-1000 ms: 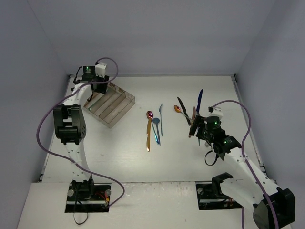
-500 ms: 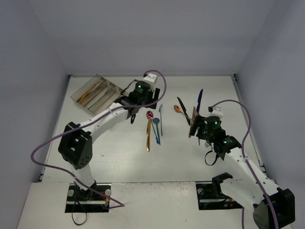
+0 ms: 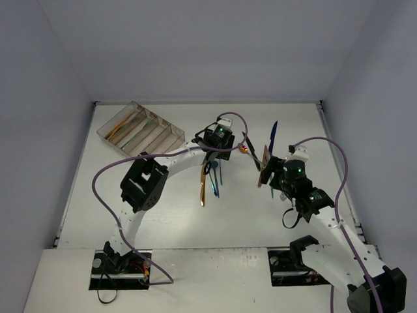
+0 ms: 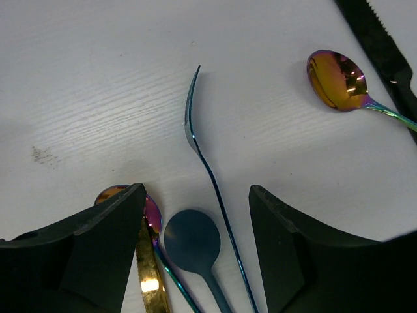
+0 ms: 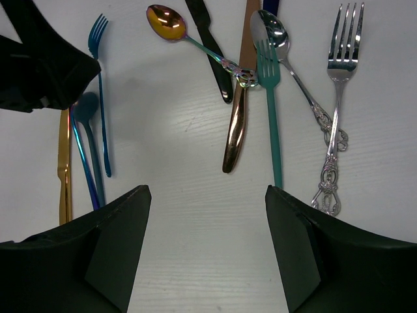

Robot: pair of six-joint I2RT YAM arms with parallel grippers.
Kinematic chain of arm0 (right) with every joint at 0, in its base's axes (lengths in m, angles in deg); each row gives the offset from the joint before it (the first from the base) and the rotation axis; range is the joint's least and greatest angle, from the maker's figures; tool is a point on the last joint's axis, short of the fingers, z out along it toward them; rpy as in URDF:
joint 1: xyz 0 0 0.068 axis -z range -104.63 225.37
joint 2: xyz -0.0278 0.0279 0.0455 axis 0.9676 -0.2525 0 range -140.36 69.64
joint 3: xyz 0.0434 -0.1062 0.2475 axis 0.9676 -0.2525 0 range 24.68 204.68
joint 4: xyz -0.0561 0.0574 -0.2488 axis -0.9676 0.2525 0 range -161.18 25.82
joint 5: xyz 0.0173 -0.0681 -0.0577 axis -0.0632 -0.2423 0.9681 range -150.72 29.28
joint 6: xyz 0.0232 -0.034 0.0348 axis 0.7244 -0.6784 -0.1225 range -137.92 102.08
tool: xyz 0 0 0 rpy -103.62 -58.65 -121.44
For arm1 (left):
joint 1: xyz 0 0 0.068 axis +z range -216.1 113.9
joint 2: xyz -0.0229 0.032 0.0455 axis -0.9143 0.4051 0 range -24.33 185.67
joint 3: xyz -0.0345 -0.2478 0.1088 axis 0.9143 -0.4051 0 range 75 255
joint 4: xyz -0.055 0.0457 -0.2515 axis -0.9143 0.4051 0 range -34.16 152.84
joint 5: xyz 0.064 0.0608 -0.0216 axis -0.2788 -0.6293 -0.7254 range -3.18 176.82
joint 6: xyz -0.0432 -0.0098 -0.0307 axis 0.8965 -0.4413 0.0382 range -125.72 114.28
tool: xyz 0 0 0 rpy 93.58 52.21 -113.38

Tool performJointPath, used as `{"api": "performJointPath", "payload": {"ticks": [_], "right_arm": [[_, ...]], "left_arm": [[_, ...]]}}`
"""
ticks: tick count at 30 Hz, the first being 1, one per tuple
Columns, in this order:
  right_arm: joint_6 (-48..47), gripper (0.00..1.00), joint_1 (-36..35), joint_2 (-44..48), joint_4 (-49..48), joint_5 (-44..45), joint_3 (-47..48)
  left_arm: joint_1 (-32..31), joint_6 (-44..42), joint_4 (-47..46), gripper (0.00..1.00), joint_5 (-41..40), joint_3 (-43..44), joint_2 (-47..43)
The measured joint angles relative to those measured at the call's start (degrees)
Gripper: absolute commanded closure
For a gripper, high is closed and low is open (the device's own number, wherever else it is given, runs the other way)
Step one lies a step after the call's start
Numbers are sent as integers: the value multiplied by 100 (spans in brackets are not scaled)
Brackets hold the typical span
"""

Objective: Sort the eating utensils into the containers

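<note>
Behind left hand [image 4: 197, 195], half-hidden gold knife [image 4: 149, 282]

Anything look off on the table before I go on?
Nothing is spilled or damaged. The right wrist view shows a tangle: the iridescent spoon has its handle across the black knife, reaching the copper knife. The teal fork has its tines overlapping the silver spoon.
</note>
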Motion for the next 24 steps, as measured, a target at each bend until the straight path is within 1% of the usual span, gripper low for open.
{"api": "performJointPath", "payload": {"ticks": [4,9,12,14,20,22,23,24], "right_arm": [[58,32,0,4,-1,-80,-33],[117,32,0,92,12,-139,-100],[144,32,0,120,10,-150,-101],[162,32,0,121,6,-159,-114],[177,32,0,160,15,-159,-153],[177,32,0,195,15,-159,-153],[177,32,0,218,15,-159,-155],[177,32,0,238,16,-159,-156]], "left_arm": [[-13,29,5,45,-9,242,373],[-15,61,59,50,-27,451,634],[-17,124,99,57,-58,540,714],[-26,186,109,60,-83,546,744],[-131,319,105,81,-136,629,845],[-168,350,106,90,-133,667,875],[-178,367,104,96,-120,690,889],[-191,379,105,99,-115,700,893]]}}
